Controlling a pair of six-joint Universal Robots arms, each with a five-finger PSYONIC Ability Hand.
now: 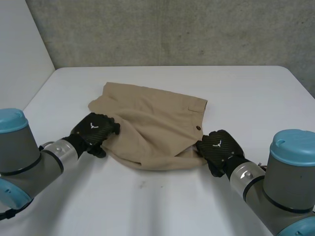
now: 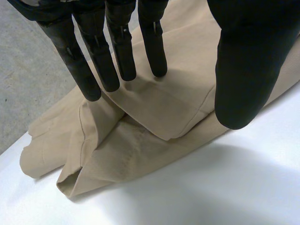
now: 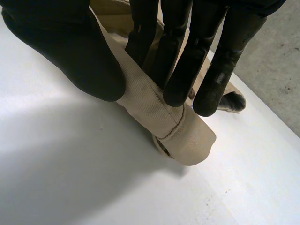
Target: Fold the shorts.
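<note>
Tan shorts (image 1: 152,123) lie crumpled on the white table (image 1: 162,206), with the waistband and a dark button (image 1: 198,129) towards my right arm. My left hand (image 1: 93,130) rests at the shorts' left edge. In its wrist view the fingers (image 2: 122,51) are straight and touch a folded leg hem (image 2: 154,117), while the thumb (image 2: 241,79) stands apart above the cloth's edge. My right hand (image 1: 220,146) is at the near right corner. There the thumb (image 3: 79,51) and fingers (image 3: 180,70) pinch the waistband end (image 3: 185,133) between them.
A grey concrete wall (image 1: 172,29) runs behind the table's far edge, and a white panel (image 1: 19,49) stands at the back left. Bare tabletop lies in front of the shorts and on both sides.
</note>
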